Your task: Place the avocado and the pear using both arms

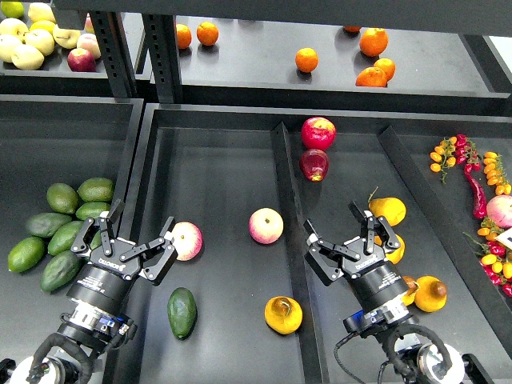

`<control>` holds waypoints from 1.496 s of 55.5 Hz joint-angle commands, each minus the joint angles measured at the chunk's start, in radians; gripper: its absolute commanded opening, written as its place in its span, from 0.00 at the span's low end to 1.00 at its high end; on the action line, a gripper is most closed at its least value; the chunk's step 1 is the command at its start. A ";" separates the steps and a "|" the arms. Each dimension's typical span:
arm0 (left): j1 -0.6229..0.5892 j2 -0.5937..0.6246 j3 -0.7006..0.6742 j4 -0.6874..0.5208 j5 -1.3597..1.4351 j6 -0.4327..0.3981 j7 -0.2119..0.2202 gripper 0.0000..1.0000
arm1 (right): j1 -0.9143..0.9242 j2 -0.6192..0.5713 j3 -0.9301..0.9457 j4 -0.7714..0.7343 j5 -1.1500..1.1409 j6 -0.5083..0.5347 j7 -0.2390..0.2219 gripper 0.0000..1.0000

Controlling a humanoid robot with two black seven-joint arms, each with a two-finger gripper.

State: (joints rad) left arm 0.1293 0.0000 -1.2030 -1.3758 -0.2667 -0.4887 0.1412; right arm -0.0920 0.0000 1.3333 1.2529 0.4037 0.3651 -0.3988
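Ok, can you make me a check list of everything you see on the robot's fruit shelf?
Surface: black tray with a centre divider.
Job's things: avocado and pear lie loose on the tray, to the left of the divider, both ungripped.
Clutter: apples, red apples, more pears, pile of avocados.
Grippers: left gripper open, empty; right gripper open, empty.
Cables: black cable loops by the right wrist.
Surroundings: oranges on the back shelf, chillies and small tomatoes at right.

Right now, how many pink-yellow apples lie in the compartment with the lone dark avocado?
2: one apple right beside the left gripper, the other apple further right, near the divider. The gripper could hide another.
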 commanded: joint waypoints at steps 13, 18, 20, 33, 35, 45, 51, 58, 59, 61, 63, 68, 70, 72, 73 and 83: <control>-0.002 0.000 0.002 0.006 0.049 0.000 0.049 1.00 | 0.001 0.000 -0.003 -0.001 0.000 0.000 0.000 0.99; -0.011 0.000 -0.007 0.008 0.101 0.000 0.086 1.00 | 0.001 0.000 -0.003 0.000 0.000 0.000 0.000 0.99; -0.014 0.000 -0.010 0.008 0.116 0.000 0.096 1.00 | 0.001 0.000 -0.003 0.000 0.000 0.000 0.000 0.99; -0.049 0.000 -0.014 0.006 0.214 0.000 0.136 1.00 | 0.001 0.000 -0.003 0.000 0.000 0.000 0.000 0.99; -0.053 0.000 -0.010 0.004 0.224 0.000 0.143 1.00 | 0.001 0.000 -0.003 0.000 0.000 0.000 0.000 0.99; -0.106 0.009 -0.001 -0.008 0.244 0.000 0.210 1.00 | 0.001 0.000 -0.002 0.000 -0.002 0.000 0.000 0.99; -0.181 0.086 0.029 -0.008 0.285 0.000 0.216 1.00 | 0.003 0.000 -0.002 0.002 -0.002 0.000 0.000 0.99; -0.286 0.204 0.108 -0.008 0.336 0.000 0.221 1.00 | 0.006 0.000 0.004 0.005 0.000 -0.002 0.000 0.99; -0.309 0.228 0.121 -0.006 0.339 0.000 0.225 1.00 | 0.006 0.000 0.007 0.005 0.000 -0.002 0.000 0.99; -0.344 0.259 0.149 -0.005 0.340 0.000 0.236 1.00 | 0.008 0.000 0.010 0.005 0.000 -0.002 0.000 0.99; -0.381 0.291 0.184 -0.003 0.342 0.000 0.253 1.00 | 0.008 0.000 0.014 0.005 0.000 -0.002 0.000 0.99; -0.503 0.370 0.286 0.006 0.368 0.000 0.296 1.00 | 0.008 0.000 0.032 0.007 0.000 0.000 0.000 0.99; -0.525 0.382 0.307 0.006 0.376 0.000 0.299 1.00 | 0.008 0.000 0.037 0.005 0.000 0.000 0.000 0.99; -0.549 0.396 0.335 0.006 0.380 0.000 0.305 1.00 | 0.009 0.000 0.038 0.005 0.000 0.000 0.001 0.99; -0.556 0.399 0.341 0.006 0.382 0.000 0.308 1.00 | 0.009 0.000 0.038 0.005 0.000 0.000 0.001 0.99; -0.712 0.506 0.451 0.006 0.509 0.000 0.347 1.00 | 0.020 0.000 0.058 0.005 0.000 0.000 0.001 0.99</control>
State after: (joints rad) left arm -0.4894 0.4463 -0.8137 -1.3706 0.1654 -0.4887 0.4794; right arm -0.0787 0.0000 1.3774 1.2585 0.4036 0.3650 -0.3973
